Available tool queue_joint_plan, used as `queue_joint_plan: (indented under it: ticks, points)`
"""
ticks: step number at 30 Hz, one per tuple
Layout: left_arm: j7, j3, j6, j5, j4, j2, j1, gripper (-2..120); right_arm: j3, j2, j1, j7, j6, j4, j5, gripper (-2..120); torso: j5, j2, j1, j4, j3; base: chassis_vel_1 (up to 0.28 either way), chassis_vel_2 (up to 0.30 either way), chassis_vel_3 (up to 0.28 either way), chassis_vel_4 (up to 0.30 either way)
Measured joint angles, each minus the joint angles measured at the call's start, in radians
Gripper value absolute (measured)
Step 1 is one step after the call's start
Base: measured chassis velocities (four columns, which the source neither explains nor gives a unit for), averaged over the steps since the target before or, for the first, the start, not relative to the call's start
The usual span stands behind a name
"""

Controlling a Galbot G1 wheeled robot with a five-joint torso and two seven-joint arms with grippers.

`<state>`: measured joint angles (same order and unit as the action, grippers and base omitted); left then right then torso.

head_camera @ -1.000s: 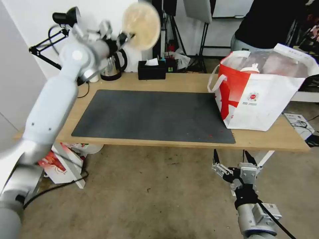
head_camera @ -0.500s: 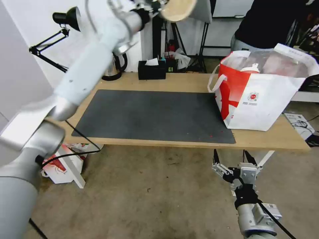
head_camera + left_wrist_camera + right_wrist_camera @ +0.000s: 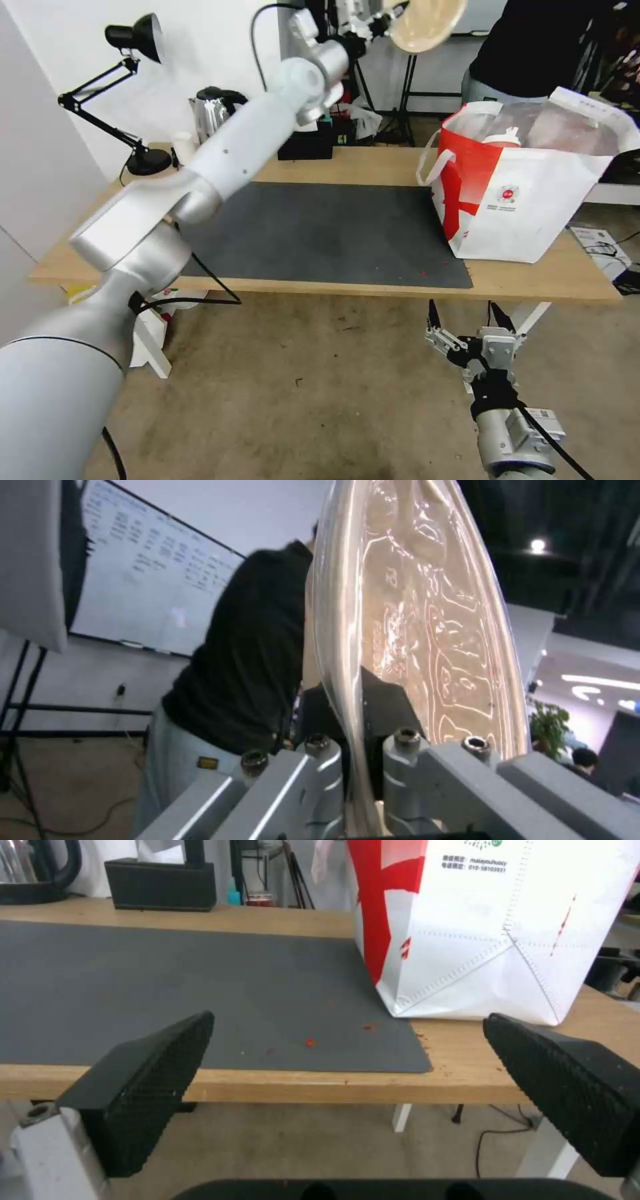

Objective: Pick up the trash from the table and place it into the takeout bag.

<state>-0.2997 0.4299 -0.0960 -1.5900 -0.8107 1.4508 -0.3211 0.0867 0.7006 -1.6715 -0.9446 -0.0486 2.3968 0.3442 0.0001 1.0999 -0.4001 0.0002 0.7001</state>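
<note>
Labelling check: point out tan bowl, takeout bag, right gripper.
tan bowl (image 3: 427,23), head view, inner face.
takeout bag (image 3: 533,207), head view, white front panel.
right gripper (image 3: 360,1080), right wrist view, midway between open fingertips.

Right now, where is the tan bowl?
In the head view the tan bowl is high up, held by the left tool, above the table's far edge.

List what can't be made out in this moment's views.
- Bowl: head view's top edge cuts off its upper part; in the left wrist view it is seen at a slant, inside visible.
- Left gripper: its fingertips are hidden by the clamped bowl rim.
- Bag contents: head view shows a white lid above the wall; the rest is hidden.
- Bag top: cut off by the right wrist view's edge.
- Right gripper: parked in front of the table, fingers wide apart.
</note>
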Motion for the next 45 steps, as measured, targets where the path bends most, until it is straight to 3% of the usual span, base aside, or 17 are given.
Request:
queue_joint_plan:
  ticks: [7, 12, 23, 45]
  points:
    - [-0.074, 0.098, 0.050, 0.047, 0.177, 0.143, -0.037, 0, 0.000, 0.000, 0.000, 0.000, 0.000, 0.000, 0.000, 100, 0.0001, 0.000, 0.000, -0.0004, 0.000, 0.000, 0.000, 0.000, 0.000]
    - [-0.076, 0.218, 0.061, 0.028, 0.177, 0.149, -0.050, 0, 0.000, 0.000, 0.000, 0.000, 0.000, 0.000, 0.000, 100, -0.0002, 0.000, 0.000, 0.0000, 0.000, 0.000, 0.000, 0.000, 0.000]
    - [-0.119, 0.349, 0.066, 0.024, 0.174, 0.147, -0.018, 0, 0.000, 0.000, 0.000, 0.000, 0.000, 0.000, 0.000, 100, -0.0001, 0.000, 0.000, -0.0003, 0.000, 0.000, 0.000, 0.000, 0.000]
    - [-0.189, 0.318, 0.017, 0.094, 0.213, 0.143, 0.052, 0, 0.000, 0.000, 0.000, 0.000, 0.000, 0.000, 0.000, 100, -0.0002, 0.000, 0.000, -0.0001, 0.000, 0.000, 0.000, 0.000, 0.000]
